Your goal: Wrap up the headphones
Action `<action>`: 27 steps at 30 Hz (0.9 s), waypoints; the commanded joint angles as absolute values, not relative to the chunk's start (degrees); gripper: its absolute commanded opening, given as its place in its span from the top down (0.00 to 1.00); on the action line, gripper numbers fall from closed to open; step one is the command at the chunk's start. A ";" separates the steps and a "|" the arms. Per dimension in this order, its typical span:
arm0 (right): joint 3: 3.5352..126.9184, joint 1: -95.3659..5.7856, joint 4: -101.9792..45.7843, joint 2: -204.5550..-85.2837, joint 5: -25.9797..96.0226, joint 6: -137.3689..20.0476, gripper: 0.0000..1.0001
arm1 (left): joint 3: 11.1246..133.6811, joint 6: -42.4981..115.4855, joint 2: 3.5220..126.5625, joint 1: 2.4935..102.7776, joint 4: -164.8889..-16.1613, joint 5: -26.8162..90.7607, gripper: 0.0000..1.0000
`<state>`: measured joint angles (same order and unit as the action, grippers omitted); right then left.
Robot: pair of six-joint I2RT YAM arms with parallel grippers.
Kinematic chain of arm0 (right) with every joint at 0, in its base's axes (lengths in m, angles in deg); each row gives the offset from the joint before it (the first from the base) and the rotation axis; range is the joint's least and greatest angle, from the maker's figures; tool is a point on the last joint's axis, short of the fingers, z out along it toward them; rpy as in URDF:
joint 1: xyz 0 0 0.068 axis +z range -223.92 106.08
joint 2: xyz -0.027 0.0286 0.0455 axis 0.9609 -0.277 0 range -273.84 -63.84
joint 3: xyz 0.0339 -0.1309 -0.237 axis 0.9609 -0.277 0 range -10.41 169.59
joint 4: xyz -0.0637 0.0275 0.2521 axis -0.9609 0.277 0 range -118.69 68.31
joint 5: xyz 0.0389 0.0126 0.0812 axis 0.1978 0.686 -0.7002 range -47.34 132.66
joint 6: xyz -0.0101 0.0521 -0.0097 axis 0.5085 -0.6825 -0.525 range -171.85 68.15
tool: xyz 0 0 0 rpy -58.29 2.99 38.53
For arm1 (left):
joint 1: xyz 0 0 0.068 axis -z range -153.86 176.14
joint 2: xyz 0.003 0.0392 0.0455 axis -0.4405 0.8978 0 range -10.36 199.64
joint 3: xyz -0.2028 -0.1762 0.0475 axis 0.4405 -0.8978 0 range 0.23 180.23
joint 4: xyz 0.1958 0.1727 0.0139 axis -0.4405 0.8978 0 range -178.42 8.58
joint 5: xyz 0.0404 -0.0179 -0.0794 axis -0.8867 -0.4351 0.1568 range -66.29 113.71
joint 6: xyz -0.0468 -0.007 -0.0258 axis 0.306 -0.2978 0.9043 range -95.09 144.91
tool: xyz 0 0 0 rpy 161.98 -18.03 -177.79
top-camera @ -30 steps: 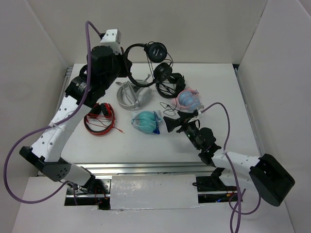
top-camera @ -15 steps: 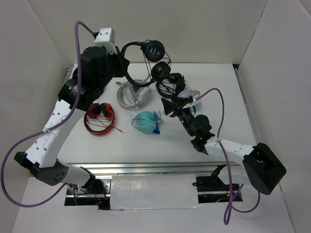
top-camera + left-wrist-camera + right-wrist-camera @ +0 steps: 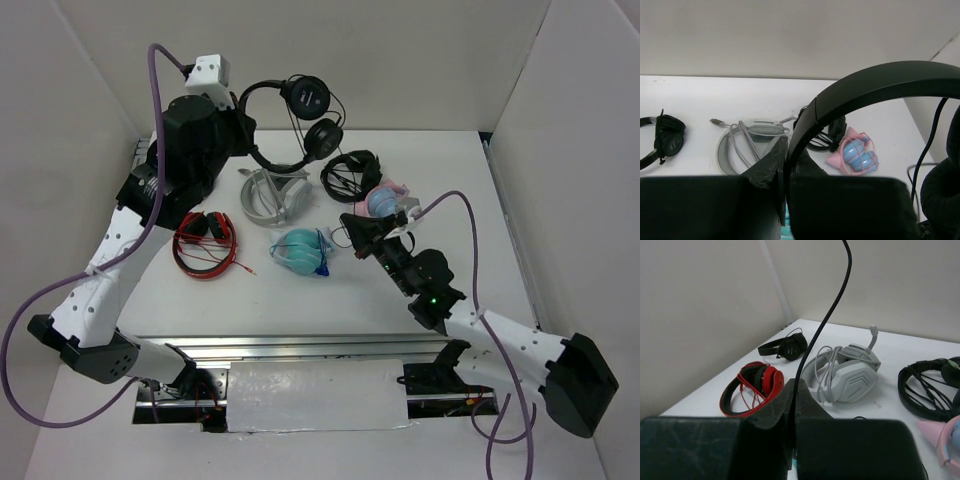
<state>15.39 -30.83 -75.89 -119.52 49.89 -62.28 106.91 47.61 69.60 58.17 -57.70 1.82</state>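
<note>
The headphones [image 3: 307, 93] hang in the air at the back of the table, black with a thin headband [image 3: 875, 82] and two round earcups. My left gripper [image 3: 248, 135] is shut on the headband, which the left wrist view shows pinched between the fingers [image 3: 771, 165]. The thin black cable [image 3: 827, 310] drops from the earcups into my right gripper [image 3: 351, 222], which is shut on it above the table. In the right wrist view the cable runs straight down between the closed fingertips of the right gripper [image 3: 794, 386].
On the table lie a grey headset [image 3: 270, 195], red headphones with a red cable [image 3: 205, 245], a teal pair [image 3: 303, 250], a pink-and-blue pair [image 3: 385, 200] and a black pair beside a coiled cable [image 3: 350, 172]. Another small black pair [image 3: 667, 140] lies far left.
My right gripper went from wide open to shut on the cable and shifted slightly. The left arm lifted the headphones a little higher and further left.
</note>
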 commanded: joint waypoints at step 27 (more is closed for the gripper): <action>18.25 -18.29 -48.98 -100.92 51.73 -64.76 1.00 | 114.75 55.06 78.31 48.90 -59.42 -13.64 1.00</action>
